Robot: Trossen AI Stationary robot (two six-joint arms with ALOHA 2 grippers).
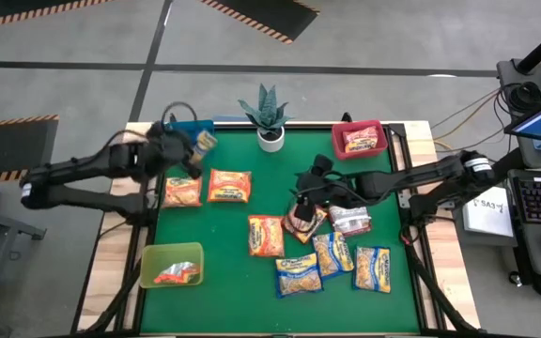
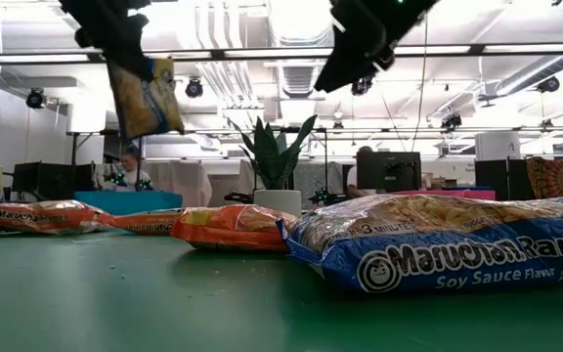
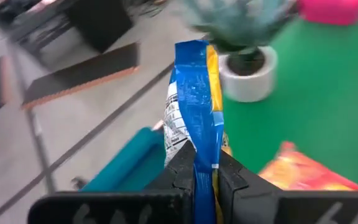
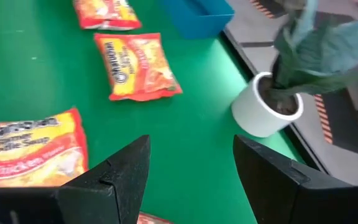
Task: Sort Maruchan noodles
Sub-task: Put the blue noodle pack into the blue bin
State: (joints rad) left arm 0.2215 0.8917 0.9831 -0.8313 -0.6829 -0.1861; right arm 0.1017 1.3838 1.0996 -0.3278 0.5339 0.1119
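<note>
Left tool (image 3: 205, 180) clamps 1 blue-edged yellow plastic noodle packet (image 1: 204, 142) near the blue bin (image 1: 192, 123) at 11 o'clock; release likely follows. Right tool (image 4: 191, 180) gapes, empty, mid-bench.

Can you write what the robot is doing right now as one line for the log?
left gripper: shut on blue-edged packet, held up by blue bin | right gripper: open, empty, over packets mid-table

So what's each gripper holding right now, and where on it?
Left gripper pinches a blue-edged yellow noodle packet by one end; right gripper is open, holding nothing.
</note>
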